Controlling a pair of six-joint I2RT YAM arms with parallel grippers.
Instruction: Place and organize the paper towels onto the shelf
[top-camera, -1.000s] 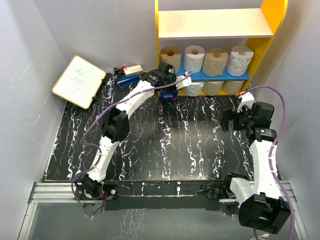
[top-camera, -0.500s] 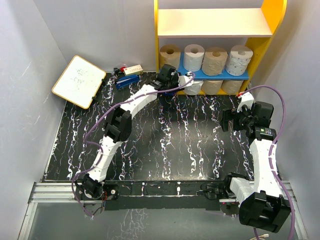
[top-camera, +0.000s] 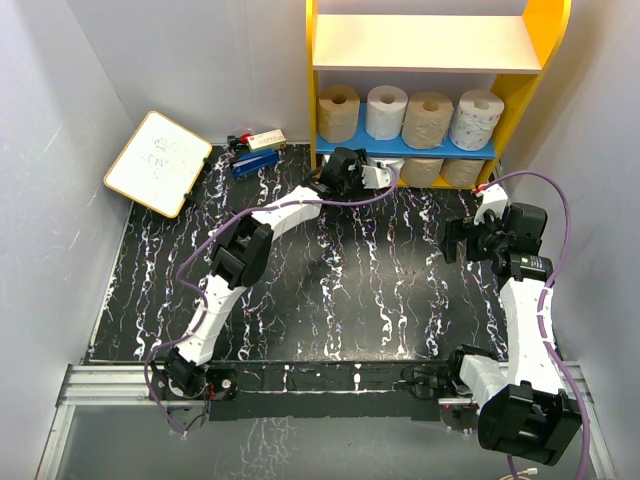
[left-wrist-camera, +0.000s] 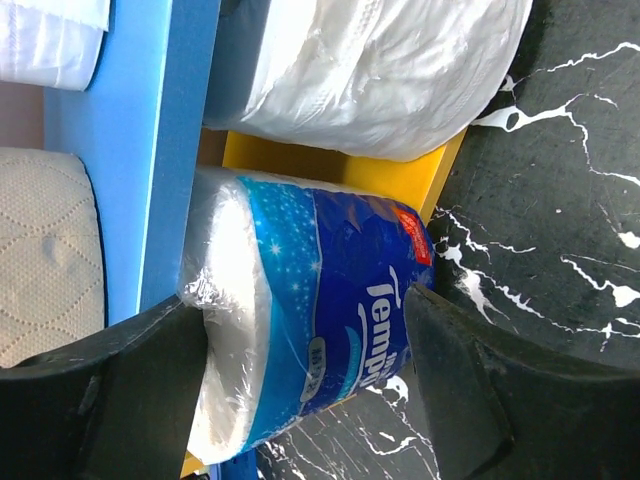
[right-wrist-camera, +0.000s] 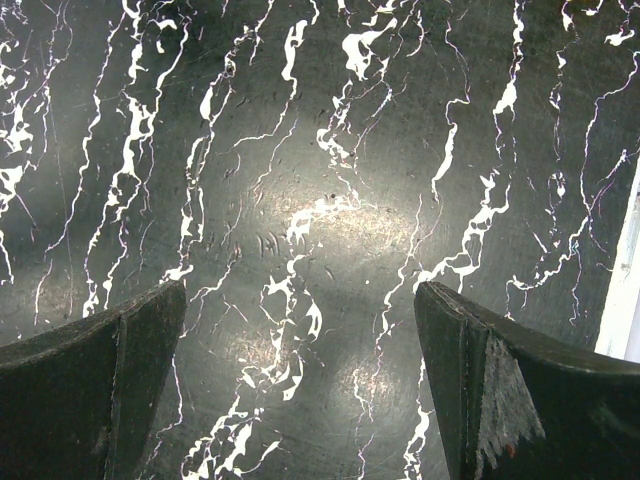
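Right pincer (right-wrist-camera: 298, 310): spread, over the black white-veined table (top-camera: 330, 290), well in front of the yellow-framed open shelf (top-camera: 548, 40). Left pincer (left-wrist-camera: 300, 340): letting go of a blue-wrapped white paper roll (left-wrist-camera: 330, 290) at the shelf's bottom level, below its blue lower board (left-wrist-camera: 180, 100) and just beside a white plastic-wrapped roll (left-wrist-camera: 390, 60). Two pale rolls (top-camera: 425, 172) further right under the same board. Four upright paper rolls (top-camera: 430, 120), white and tan, in a row on the blue board. Pale peach upper board (top-camera: 420, 45) above them.
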